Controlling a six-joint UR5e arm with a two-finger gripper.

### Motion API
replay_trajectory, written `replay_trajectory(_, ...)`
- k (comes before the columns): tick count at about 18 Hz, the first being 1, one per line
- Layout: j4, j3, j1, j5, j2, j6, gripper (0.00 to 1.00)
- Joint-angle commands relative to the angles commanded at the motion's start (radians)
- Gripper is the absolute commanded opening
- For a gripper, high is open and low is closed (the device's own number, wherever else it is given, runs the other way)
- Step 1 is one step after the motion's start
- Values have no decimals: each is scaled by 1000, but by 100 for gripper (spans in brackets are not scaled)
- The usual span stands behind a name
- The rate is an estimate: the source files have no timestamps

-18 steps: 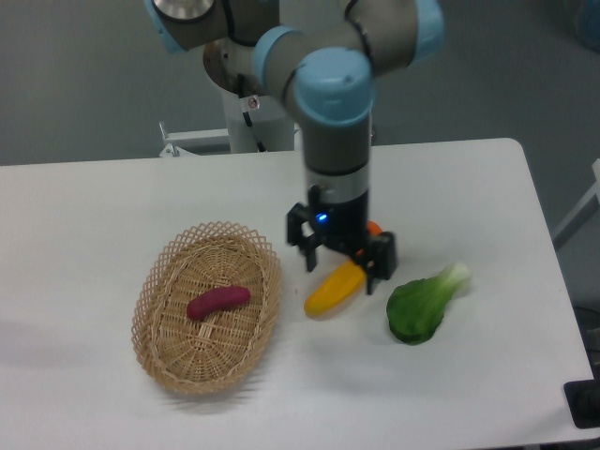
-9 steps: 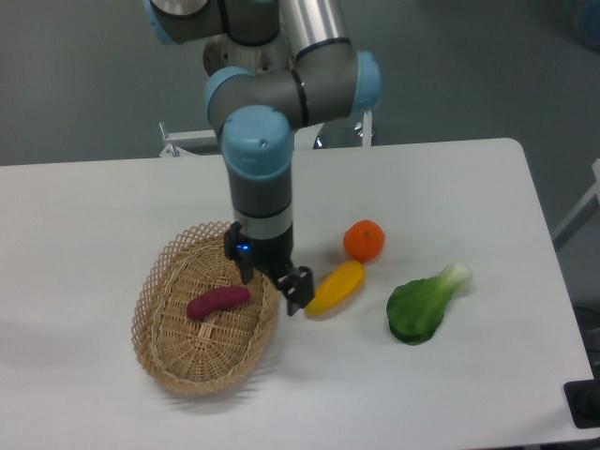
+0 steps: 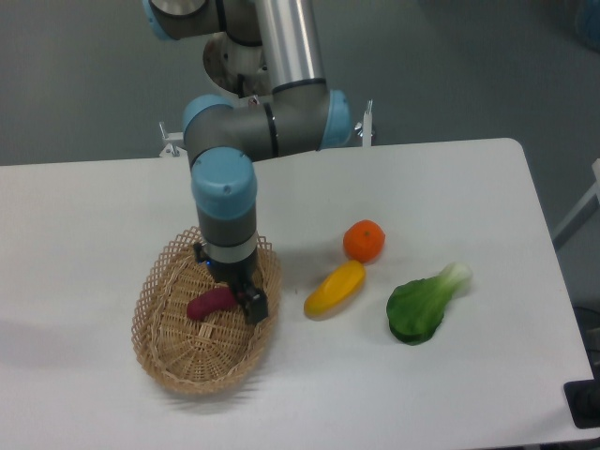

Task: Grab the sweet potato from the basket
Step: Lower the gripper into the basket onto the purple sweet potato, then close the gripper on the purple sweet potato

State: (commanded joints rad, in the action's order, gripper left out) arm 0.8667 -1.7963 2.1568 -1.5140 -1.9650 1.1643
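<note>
The reddish-purple sweet potato (image 3: 208, 304) lies in the middle of the tan wicker basket (image 3: 162, 342) at the left of the white table. My gripper (image 3: 231, 289) hangs straight down over the basket, right above the sweet potato's right end, which it partly hides. One dark finger (image 3: 254, 306) shows to the right of the tuber; the other is at its upper left. The jaws stand apart, and I cannot tell whether they touch the tuber.
A yellow-orange elongated vegetable (image 3: 335, 289) lies just right of the basket. An orange (image 3: 364, 241) sits behind it, and a green bok choy (image 3: 425, 302) lies further right. The arm's base post stands at the table's back edge.
My gripper has moved left, from over the yellow vegetable, past the basket's right rim, to above the sweet potato, and has come lower, but is still above the basket. The sweet potato has not moved.
</note>
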Motion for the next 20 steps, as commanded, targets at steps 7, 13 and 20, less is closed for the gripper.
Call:
replay_trajectory(7,-6,-34,-34,2,-18,-14,100)
replay_trajectory(13,-37,-26,-41,-2,-40,-37,87)
replay_trajectory(20,-43,-20,-41,-3,-40,-45,28)
